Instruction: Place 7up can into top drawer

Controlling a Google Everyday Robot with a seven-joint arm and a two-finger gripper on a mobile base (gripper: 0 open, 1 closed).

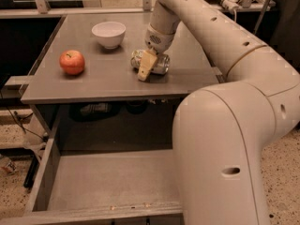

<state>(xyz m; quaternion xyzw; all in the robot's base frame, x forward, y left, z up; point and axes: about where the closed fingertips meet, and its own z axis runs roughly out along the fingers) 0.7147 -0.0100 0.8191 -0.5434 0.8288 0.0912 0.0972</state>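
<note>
on the grey worktop (112,81), right of its middle and close to its front edge, the 7up can (162,66), lying on its side, silvery with a touch of green; right on it the gripper (146,67), reaching down on a pale wrist from over the worktop's back right part; jaws closing across the can's middle, not yet clamped, the near beige one slanting over the can's front face with its tip reaching the worktop just in front, the far one hidden behind the can; both can ends showing on either side of that near jaw; can resting on the worktop; on the worktop's left part, near its front edge, a red apple (72,62), well apart from the can; towards the worktop's back, left of its middle, a white bowl (108,34), upright; below the worktop's front edge, the top drawer (108,177), standing open, jutting towards the camera, wide and shallow, with flat grey bottom, low side walls and front panel; a few small pale specks on the bottom near that panel; over the worktop's right side the white arm (225,36), arching from the wrist round to a bulky rounded segment covering the worktop's right front corner and the drawer's right part; under the worktop, behind the drawer, dark space with unclear shapes; off the worktop's right side, lower down, speckled floor (281,153).
</note>
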